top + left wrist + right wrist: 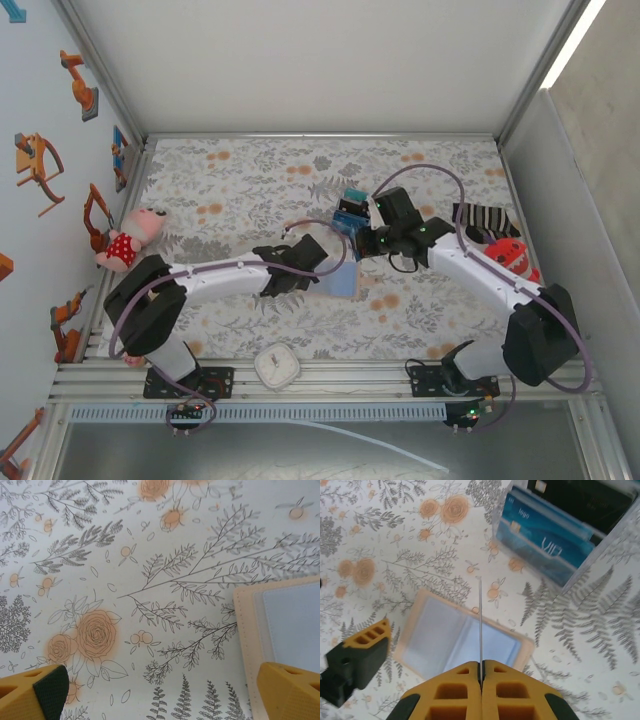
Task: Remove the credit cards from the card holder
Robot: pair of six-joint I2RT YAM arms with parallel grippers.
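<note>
Table cover: a white cloth (pixel 250 190) with grey leaves and orange flowers is spread over the whole table, and everything is laid on it

Card holder: a small flat folding wallet (pixel 460 640), tan at the rim and pale blue-grey inside, is laid open and flat on the cloth near the middle of the table, between the two claws; one corner of it is seen at the right edge of the left wrist view (pixel 285 625)

Card stand: a clear plastic box (pixel 560 535) is set near the wallet, farther from the arms, and blue, teal and black cards are stood in it

Right claw: the yellow fingers of the right gripper (pixel 481 672) are pressed together on a thin card (pixel 480 625), seen edge-on as a fine line, and it is held up over the open wallet

Left claw: the left gripper (pixel 160 690) is spread wide, nothing is held in it, and one yellow finger is hung just over the wallet's corner

Step in hand: a card looks to be pulled out of the wallet and carried off

Next move: the card likely needs to be put down by the card stand, while the wallet is kept from sliding; it cannot be told if more cards are left inside
</note>
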